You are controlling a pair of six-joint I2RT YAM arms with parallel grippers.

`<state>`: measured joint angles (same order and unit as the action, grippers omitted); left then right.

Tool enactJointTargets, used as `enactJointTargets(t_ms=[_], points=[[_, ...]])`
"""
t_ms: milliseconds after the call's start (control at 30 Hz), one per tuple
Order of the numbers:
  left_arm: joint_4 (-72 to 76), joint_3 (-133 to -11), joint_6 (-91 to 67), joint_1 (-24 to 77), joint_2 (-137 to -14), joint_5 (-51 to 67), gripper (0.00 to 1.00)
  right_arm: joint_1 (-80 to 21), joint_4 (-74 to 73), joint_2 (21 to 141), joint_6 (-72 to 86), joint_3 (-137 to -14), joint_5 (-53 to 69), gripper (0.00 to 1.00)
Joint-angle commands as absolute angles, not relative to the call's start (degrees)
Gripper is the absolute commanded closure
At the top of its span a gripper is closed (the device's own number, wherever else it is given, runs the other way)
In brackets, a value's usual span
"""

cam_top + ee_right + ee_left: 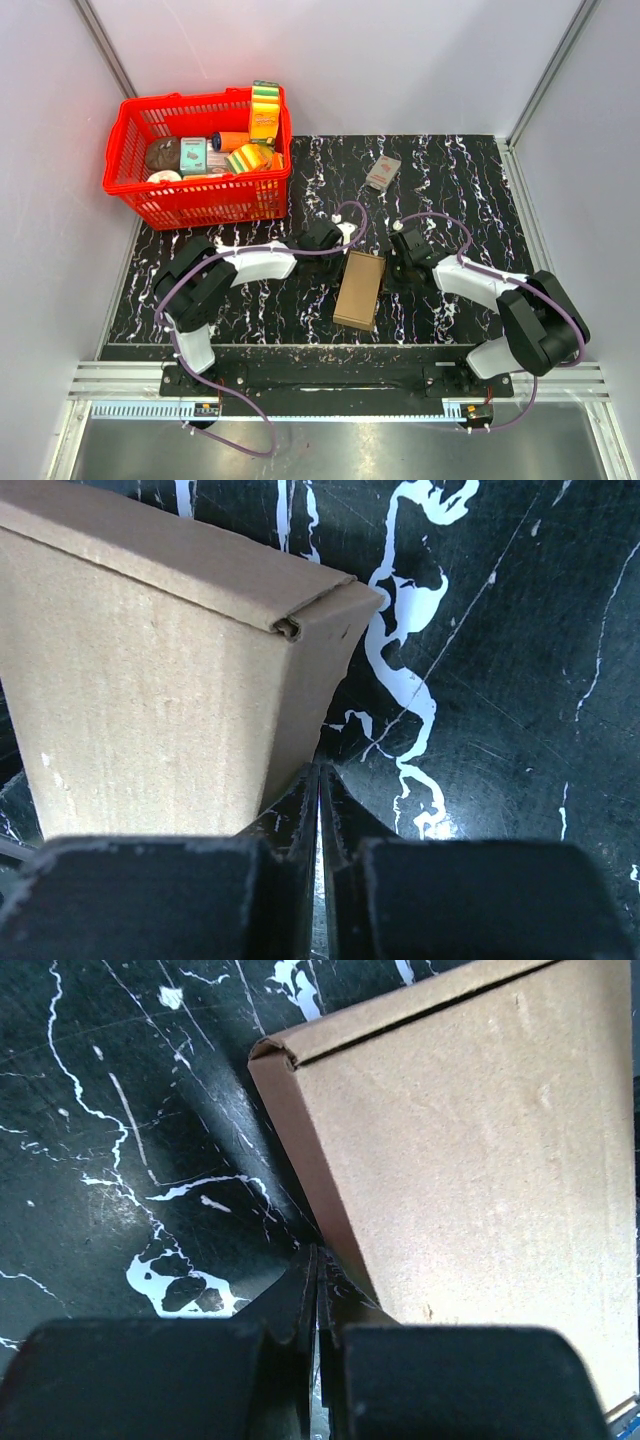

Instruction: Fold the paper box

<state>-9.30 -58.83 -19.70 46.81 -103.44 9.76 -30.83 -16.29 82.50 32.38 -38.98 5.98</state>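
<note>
The paper box (360,290) is a slim closed brown cardboard box lying flat on the black marbled table, between the two arms. My left gripper (348,243) is at its far left corner. In the left wrist view it (317,1265) is shut, with its tips low against the box's (470,1150) side wall and nothing between the fingers. My right gripper (393,262) is at the far right side. In the right wrist view it (319,778) is also shut and empty, its tips at the foot of the box's (150,700) side wall near a corner.
A red plastic basket (215,200) with several packets and sponges stands at the back left. A small grey-and-red packet (383,172) lies at the back, beyond the box. Pale walls enclose the table (460,190) on three sides.
</note>
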Motion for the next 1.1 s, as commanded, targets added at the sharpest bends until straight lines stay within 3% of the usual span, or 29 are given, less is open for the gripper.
enactJointTargets(t_ms=[0, 400, 733, 1067], points=[[-4.0, -58.6, -22.1, 48.6, -102.7, 11.8, 1.0, -30.8, -11.3, 82.6, 32.9, -41.7, 10.5, 0.92], [-0.9, -48.8, -25.3, 43.5, -94.2, 5.7, 1.0, -30.8, -25.7, 73.7, 35.5, -40.6, -3.6, 0.88], [2.7, -41.4, -26.0, 45.2, -87.1, 5.9, 1.0, -31.2, -27.8, 67.3, 40.0, -35.6, 1.9, 0.92], [9.7, -32.5, -30.4, 48.9, -82.1, 4.1, 1.0, -39.9, -26.1, 68.9, 45.8, -32.6, -1.4, 0.93]])
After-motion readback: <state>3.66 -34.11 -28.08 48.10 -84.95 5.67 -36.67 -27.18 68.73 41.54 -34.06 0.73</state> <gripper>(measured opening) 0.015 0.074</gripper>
